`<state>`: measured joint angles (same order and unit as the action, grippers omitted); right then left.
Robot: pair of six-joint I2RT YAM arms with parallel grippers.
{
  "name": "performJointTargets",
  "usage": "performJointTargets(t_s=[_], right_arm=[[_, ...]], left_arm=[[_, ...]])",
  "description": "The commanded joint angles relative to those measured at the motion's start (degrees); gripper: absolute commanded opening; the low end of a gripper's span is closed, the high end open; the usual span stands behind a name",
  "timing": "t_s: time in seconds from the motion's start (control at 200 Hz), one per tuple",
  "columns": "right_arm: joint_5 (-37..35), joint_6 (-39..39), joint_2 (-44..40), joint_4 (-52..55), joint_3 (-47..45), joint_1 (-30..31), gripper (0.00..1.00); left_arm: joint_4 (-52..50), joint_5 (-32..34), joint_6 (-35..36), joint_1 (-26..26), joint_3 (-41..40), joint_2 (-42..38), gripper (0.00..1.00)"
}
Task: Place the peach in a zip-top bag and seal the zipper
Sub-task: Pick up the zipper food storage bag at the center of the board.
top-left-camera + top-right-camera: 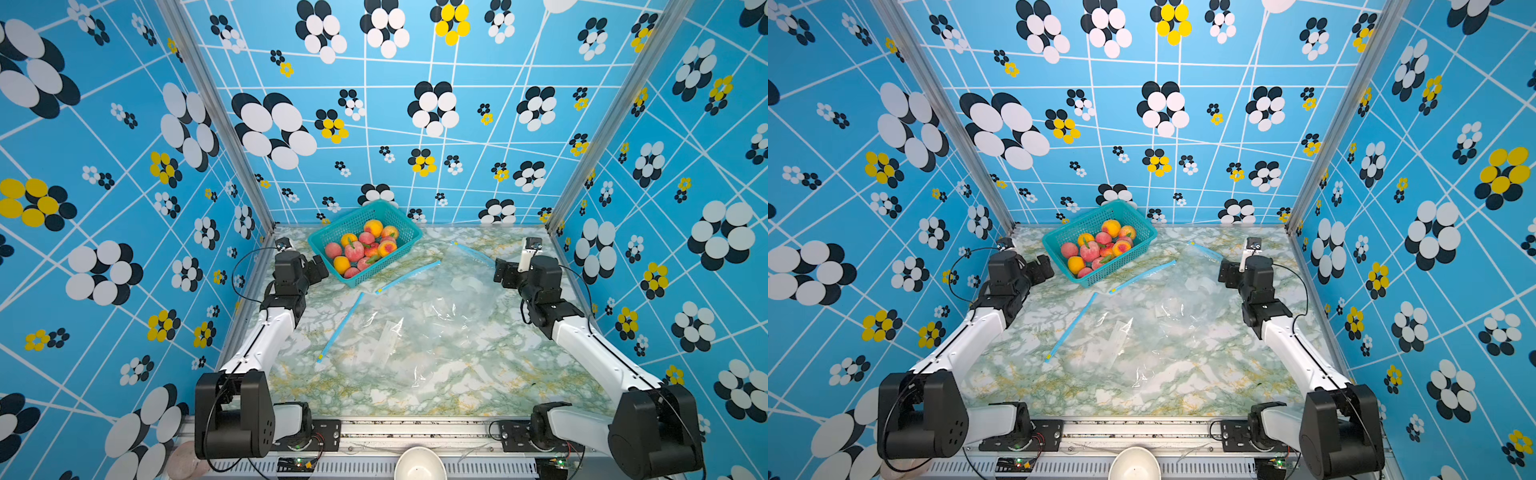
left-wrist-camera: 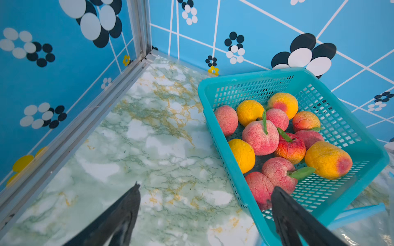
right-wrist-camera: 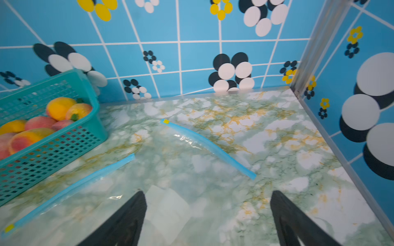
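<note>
Bowl (image 1: 419, 463), front edge. Left gripper (image 2: 206, 186), right gripper (image 3: 207, 192): spread, empty. We hold left gripper over bare worktop, by basket (image 2: 245, 78) rim.

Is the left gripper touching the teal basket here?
Cannot tell. In the left wrist view one finger of the open left gripper overlaps the basket rim, but no view shows contact or a gap.

We see a teal basket (image 1: 353, 220) on the marbled worktop (image 1: 332, 395) by the flowered back wall (image 1: 415, 62). A white bowl (image 1: 419, 463) sits out front.
</note>
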<state>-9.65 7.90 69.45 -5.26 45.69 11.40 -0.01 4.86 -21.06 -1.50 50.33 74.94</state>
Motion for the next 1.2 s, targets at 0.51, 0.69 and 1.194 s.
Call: performJointTargets(t_s=[0.51, 0.69, 1.194], right_arm=[[-4.69, 28.19, 7.58, 38.38, 16.39, 38.93, 0.75], [-5.17, 36.04, 9.93, 46.77, 18.83, 42.88, 0.71], [1.37, 46.85, 10.07, 34.35, 10.24, 44.26, 0.6]], left_arm=[[-41.13, 1.94, -3.95, 5.49, 10.28, -2.5, 0.92], [-41.67, 6.26, -3.87, 9.65, 10.56, -1.52, 0.92], [-42.13, 11.38, -4.09, 14.59, 10.76, -1.51, 0.93]])
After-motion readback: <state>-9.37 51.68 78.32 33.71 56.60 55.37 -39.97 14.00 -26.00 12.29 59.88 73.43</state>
